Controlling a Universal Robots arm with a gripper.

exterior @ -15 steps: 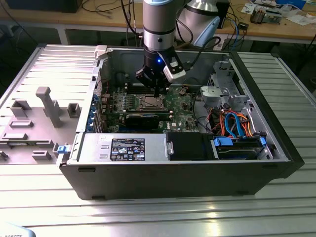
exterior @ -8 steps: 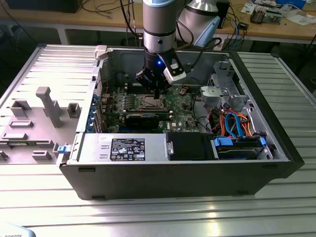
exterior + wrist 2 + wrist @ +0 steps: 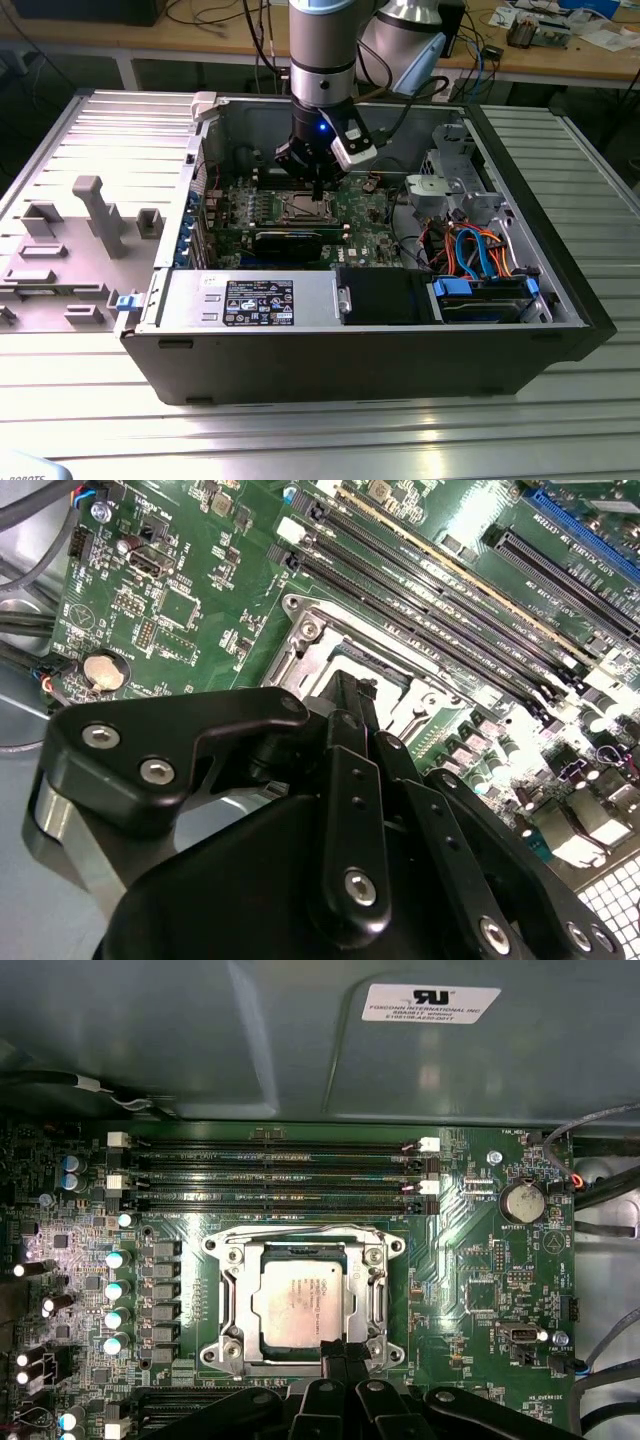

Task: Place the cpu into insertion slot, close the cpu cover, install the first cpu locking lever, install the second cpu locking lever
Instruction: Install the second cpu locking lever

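Over the open computer case [image 3: 360, 350], the gripper [image 3: 318, 183] hung just above the insertion slot [image 3: 306, 208], fingers pressed together and pinching nothing. The cpu [image 3: 303, 1300] already lay flat in the socket, silver top up, with the cpu cover [image 3: 305, 1252] down around it (both seemed seated). Its slightly longer side ran from twelve to six o'clock in the first wrist view. Good work at this step likely meant hooking each locking lever squarely, pressing slowly, avoiding the memory slots [image 3: 275, 1170] at twelve o'clock.

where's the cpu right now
In the first wrist view the cpu sits in the insertion slot, framed by the cpu cover, beside the memory slots, with the end effector at its edge.
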